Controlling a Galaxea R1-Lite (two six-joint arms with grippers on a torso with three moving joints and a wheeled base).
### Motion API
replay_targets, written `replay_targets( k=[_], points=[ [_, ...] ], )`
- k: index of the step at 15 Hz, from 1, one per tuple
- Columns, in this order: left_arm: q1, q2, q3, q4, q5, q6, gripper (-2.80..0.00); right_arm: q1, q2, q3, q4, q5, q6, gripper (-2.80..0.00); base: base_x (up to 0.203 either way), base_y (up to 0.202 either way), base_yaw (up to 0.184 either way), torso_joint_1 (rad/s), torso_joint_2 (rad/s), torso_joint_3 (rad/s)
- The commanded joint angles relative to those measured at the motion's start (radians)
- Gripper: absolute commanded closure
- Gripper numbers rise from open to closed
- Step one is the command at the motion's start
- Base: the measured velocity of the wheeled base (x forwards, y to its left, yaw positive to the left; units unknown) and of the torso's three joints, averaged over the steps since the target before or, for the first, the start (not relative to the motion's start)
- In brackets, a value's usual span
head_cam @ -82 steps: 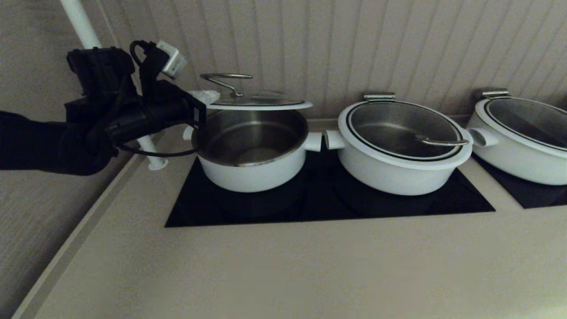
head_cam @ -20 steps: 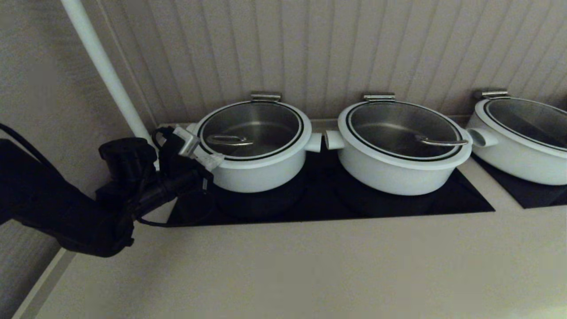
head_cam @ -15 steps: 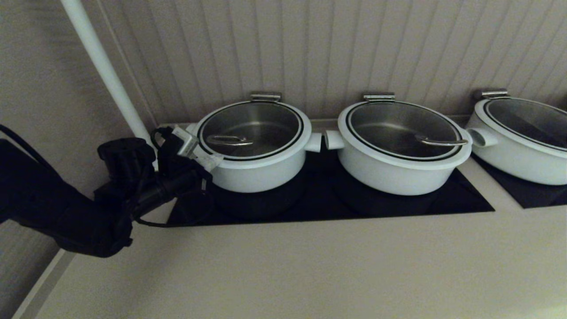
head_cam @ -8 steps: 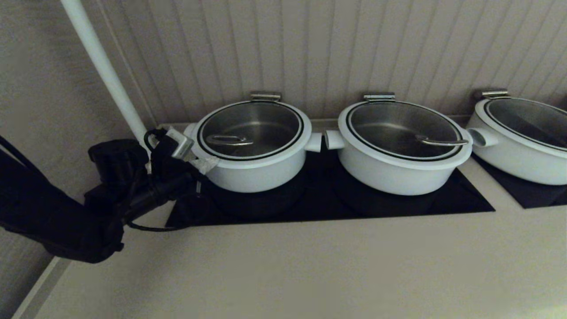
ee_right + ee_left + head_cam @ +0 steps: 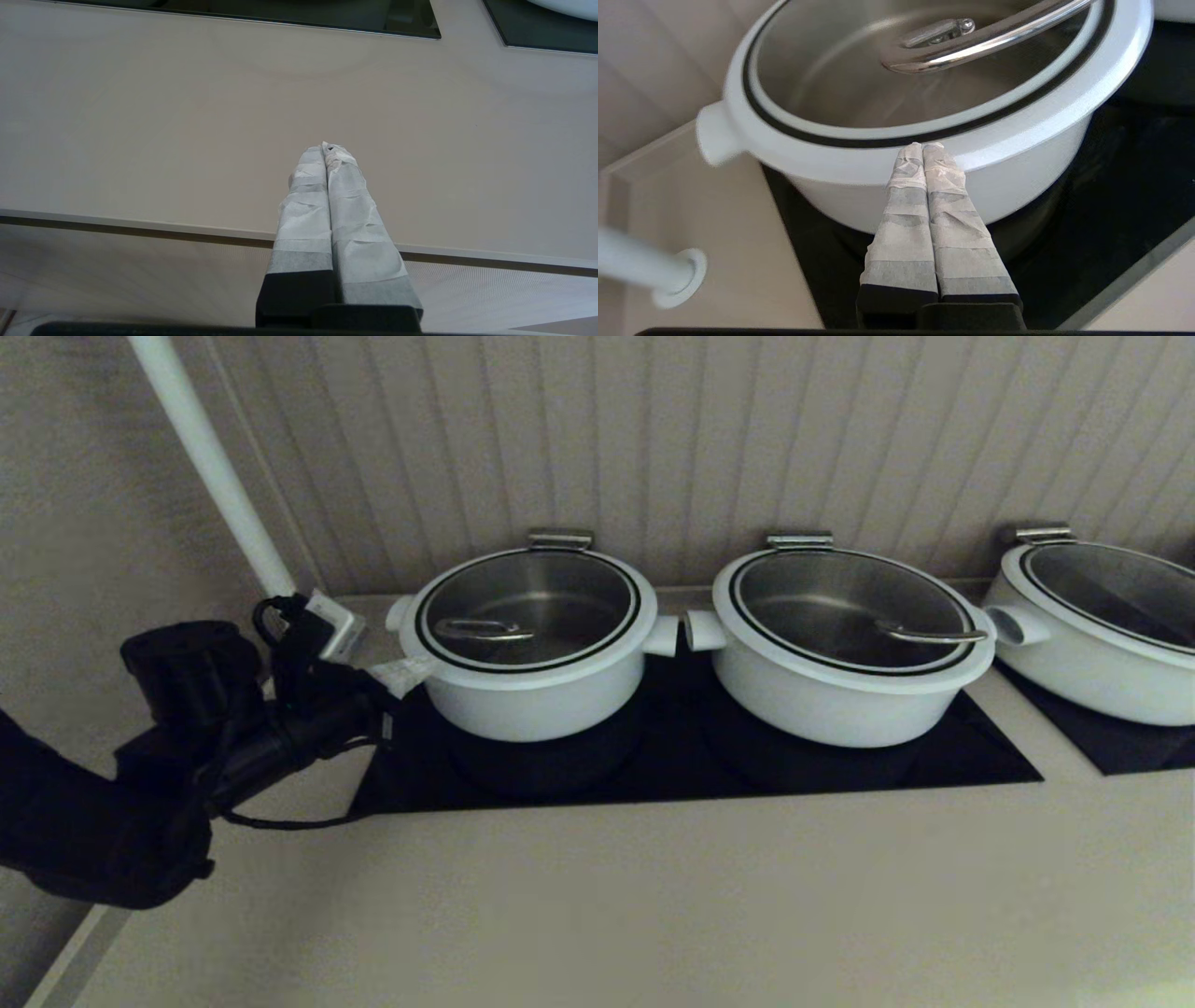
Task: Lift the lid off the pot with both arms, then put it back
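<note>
Nearest, the right gripper [image 5: 325, 145] is parked low over the front of the beige counter [image 5: 653, 905], its taped fingers pressed together on nothing, just inside the counter's front edge. Further in, the counter runs bare up to the black cooktop [image 5: 691, 765]. At the cooktop's left end the left gripper [image 5: 403, 672] hangs just beside the pot [image 5: 532, 695], fingers [image 5: 924, 196] closed flat against each other and holding nothing, their tips pointing at the lid's white rim; whether they touch it cannot be told. On the pot sits the lid [image 5: 527, 607], seated level, its arched steel handle [image 5: 483, 632] lying toward the left side. A wider white pot [image 5: 840, 686] stands just right of the pot, their stub handles nearly meeting, so little room lies between them. Another wide pot [image 5: 1102, 625] sits at the far right. Behind the left arm a white pipe [image 5: 210, 462] rises from the counter's corner against the ribbed wall [image 5: 747, 439]
</note>
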Motion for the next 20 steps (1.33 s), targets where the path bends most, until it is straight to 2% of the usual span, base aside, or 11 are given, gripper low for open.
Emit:
replay_targets(
  k=[1,5,13,15,20],
  points=[
    [0.004,-0.065,0.037,-0.009,-0.001,0.000,0.00,0.001,0.002,0.000,0.001,0.001,-0.001,0.00,0.000,0.000,0.000,0.000,0.00,0.000],
    [0.022,-0.150,0.078,-0.009,0.002,-0.004,0.00,0.001,0.002,0.000,0.001,0.002,-0.001,0.00,0.000,0.000,0.000,0.000,0.00,0.000],
    [0.024,-0.320,0.197,-0.002,0.062,-0.002,0.00,0.001,0.002,0.000,0.001,0.002,-0.001,0.00,0.000,0.000,0.000,0.000,0.00,0.000],
    [0.024,-0.367,0.232,-0.002,0.100,-0.002,0.00,0.001,0.002,0.000,0.001,0.002,-0.001,0.00,0.000,0.000,0.000,0.000,0.00,0.000],
    [0.024,-0.535,0.426,0.000,0.222,-0.001,0.00,0.001,0.002,0.000,0.001,0.002,-0.001,0.00,0.000,0.000,0.000,0.000,0.00,0.000]
  ],
)
